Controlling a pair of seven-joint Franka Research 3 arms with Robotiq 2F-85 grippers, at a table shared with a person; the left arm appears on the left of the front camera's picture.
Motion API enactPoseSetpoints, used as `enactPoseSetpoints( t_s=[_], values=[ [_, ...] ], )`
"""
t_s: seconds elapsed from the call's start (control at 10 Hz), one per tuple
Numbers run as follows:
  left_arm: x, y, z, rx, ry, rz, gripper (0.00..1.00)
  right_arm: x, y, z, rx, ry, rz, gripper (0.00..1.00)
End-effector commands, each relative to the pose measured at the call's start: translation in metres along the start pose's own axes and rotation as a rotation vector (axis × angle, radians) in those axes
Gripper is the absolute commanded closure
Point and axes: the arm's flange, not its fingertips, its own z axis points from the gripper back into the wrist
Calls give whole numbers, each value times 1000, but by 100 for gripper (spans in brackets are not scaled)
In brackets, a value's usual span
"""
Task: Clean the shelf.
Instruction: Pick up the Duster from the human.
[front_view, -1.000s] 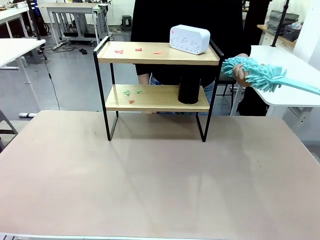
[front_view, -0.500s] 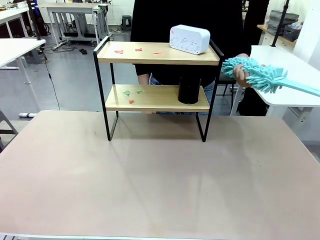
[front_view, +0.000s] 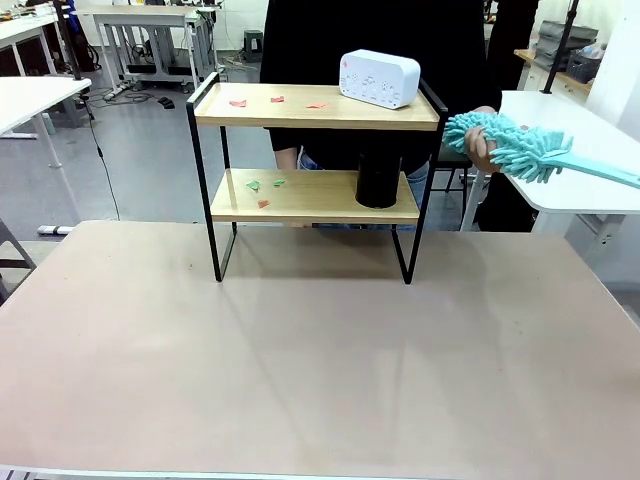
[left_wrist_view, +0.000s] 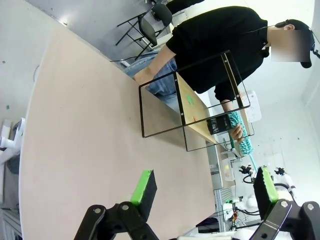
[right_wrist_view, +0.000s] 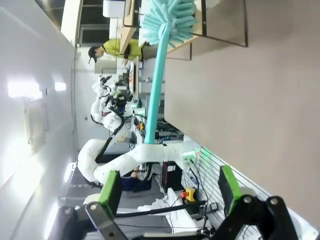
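The shelf stands at the far middle of the table, a small two-tier rack with wooden boards in a black frame. Red paper scraps and a white box lie on its top board. Green and red scraps and a black cylinder sit on the lower board. Right of the shelf, a person's hand holds a teal fluffy duster by its head. My left gripper is open and holds nothing, far from the shelf. My right gripper is open too, with the duster ahead of it.
The beige table stretches bare from the shelf to the near edge. A person in black stands right behind the shelf. A white table stands at the right under the duster's handle, another at the far left.
The duster in the person's hand has tilted very slightly. The shelf and the things on it have not moved.
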Motion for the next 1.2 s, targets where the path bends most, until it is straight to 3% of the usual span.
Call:
enactPoseSetpoints(
  t_s=[0.0, 0.5, 0.7, 0.9, 1.1],
  values=[
    [-3, -3, 2, -3, 13, -6, 0, 18, 7, -15, 52, 40, -51, 0],
    [-3, -3, 2, -3, 13, -6, 0, 50, 8, -106, 201, 100, -203, 0],
    [-3, -3, 2, -3, 13, -6, 0, 62, -1, -129, 195, 89, -250, 0],
    [-3, -3, 2, -3, 13, -6, 0, 70, -6, -145, 111, 39, -273, 0],
    [-3, -3, 2, -3, 13, -6, 0, 77, -4, -153, 123, 47, -330, 0]
  ],
)
